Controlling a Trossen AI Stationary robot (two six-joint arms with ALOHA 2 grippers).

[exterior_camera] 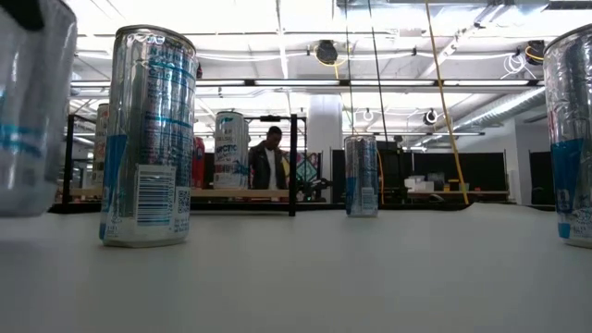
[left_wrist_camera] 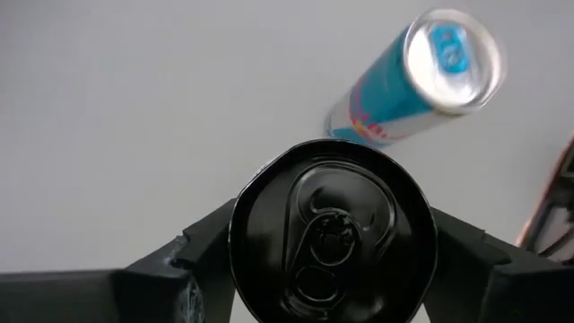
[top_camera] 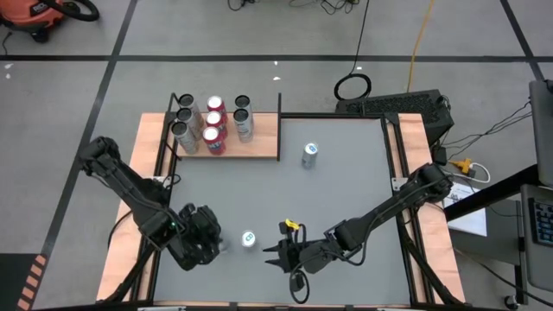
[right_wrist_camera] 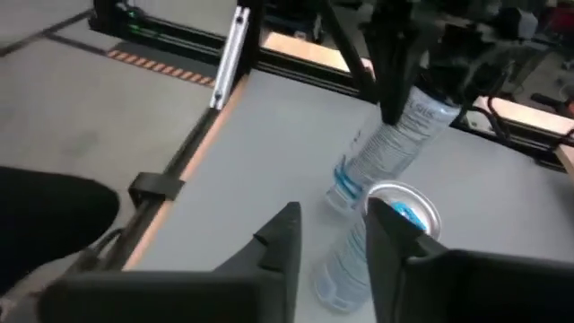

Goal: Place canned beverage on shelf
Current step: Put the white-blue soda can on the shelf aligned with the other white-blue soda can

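The shelf [top_camera: 259, 142], a wooden board with black posts, stands at the table's far left and carries several cans [top_camera: 213, 125]. My left gripper [top_camera: 212, 246], near the front left, is shut on a silver-and-blue can with a black top [left_wrist_camera: 332, 242], which also shows tilted in the right wrist view [right_wrist_camera: 395, 148]. A second can with a silver top and blue tab [top_camera: 249, 239] stands upright on the table between the grippers. My right gripper [right_wrist_camera: 332, 238] points at it from the right, slightly open, with nothing between its fingers. A third can [top_camera: 309, 154] stands farther back. My left gripper pinches the can's upper body [left_wrist_camera: 247, 260] just below the black top, one finger [left_wrist_camera: 202, 256] on each of two opposite sides. The fingers slant down from above. The can hangs tilted, its bottom [exterior_camera: 18, 208] clear of the table.
Another can [exterior_camera: 575, 139] stands at the low view's right edge. Wooden strips and black rails [top_camera: 406, 173] run along the table's sides. A person [exterior_camera: 270, 162] stands in the room behind. Open grey tabletop [top_camera: 259, 194] lies between the shelf and the grippers.
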